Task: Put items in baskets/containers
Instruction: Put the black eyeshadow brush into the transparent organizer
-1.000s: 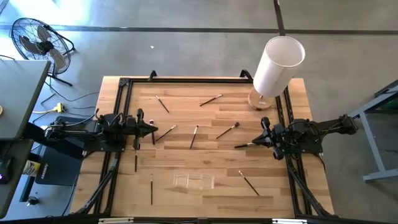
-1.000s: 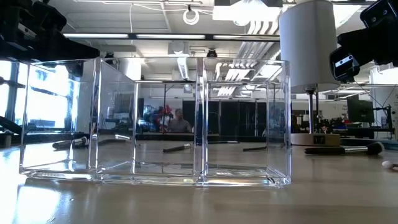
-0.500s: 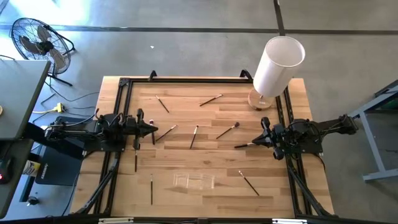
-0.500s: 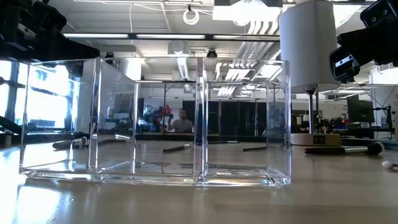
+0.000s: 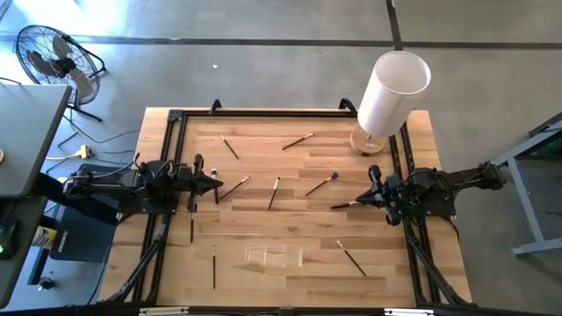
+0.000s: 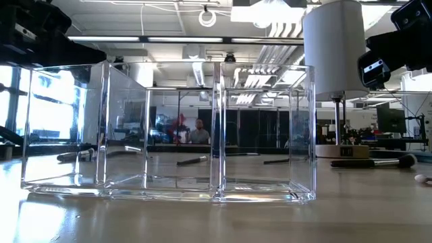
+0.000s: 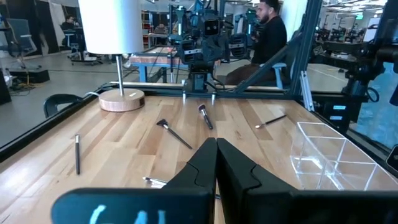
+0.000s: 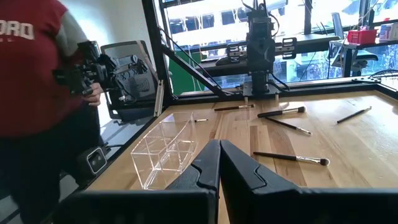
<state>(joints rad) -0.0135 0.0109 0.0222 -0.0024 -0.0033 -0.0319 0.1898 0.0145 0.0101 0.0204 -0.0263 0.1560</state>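
Watching both arms parked at the table's side edges, nothing in hand. Left gripper: fingers pressed together, empty. Just past its tips lies a dark-handled brush, angled away; a dark brush lies to one side of the fingers, along the frame rail, and another dark brush lies farther the same way, near the front edge.

Between the two grippers, well clear of both: a short brush, a round-headed brush, and two more toward the far edge. The clear holder stands off to the side of both sets of fingers, toward the front edge, with empty compartments as far as I can see in the low view.

Right gripper: fingers closed on each other, holding nothing. A dark brush lies right at its tips; whether it touches, I can't tell. One more brush lies beside the holder.

My read on handling: these brushes are light, stiff and thin, prone to rolling or skating on the wood. I'd pinch mid-handle, across the shaft, and avoid the soft bristles. The holder looks light and rigid, so a careless drop-in could nudge it.
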